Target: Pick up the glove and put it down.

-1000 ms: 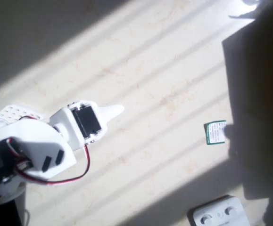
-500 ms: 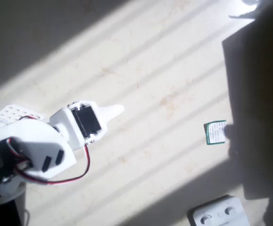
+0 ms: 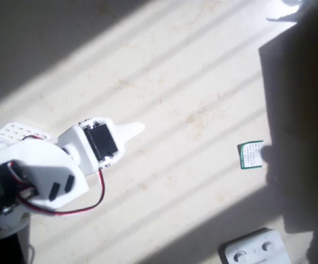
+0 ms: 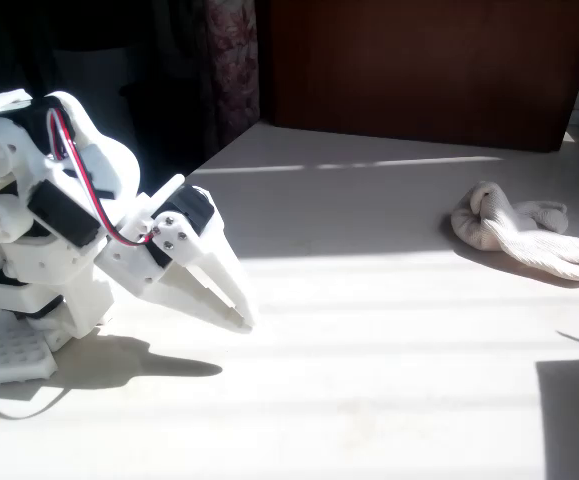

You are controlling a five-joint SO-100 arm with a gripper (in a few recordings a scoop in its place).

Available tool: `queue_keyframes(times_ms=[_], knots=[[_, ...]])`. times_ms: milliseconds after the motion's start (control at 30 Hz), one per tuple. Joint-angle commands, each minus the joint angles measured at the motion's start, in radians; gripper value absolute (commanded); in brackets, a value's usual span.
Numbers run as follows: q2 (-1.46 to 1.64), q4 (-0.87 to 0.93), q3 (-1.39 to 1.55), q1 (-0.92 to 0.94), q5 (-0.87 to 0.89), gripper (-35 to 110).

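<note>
While the gripper [image 4: 237, 305] is sitting folded low by the arm's base, its fingers closed together and holding nothing, its tip is nearly touching the sunlit worktop [image 4: 369, 330]. Well apart from it, far across that surface toward the right in the fixed view, the glove [image 4: 525, 229] is lying crumpled. Reaching it is likely calling for lifting first, opening wide, then descending over the bunched cuff rather than the loose fingers.

Harsh striped sunlight, deep shadows
</note>
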Motion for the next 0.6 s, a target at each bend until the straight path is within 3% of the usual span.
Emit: queue_keyframes(times_ms=[0,567], knots=[[0.005,-0.003,0.000,-0.008,-0.005,0],[0.006,-0.012,0.000,-0.020,0.000,1]])
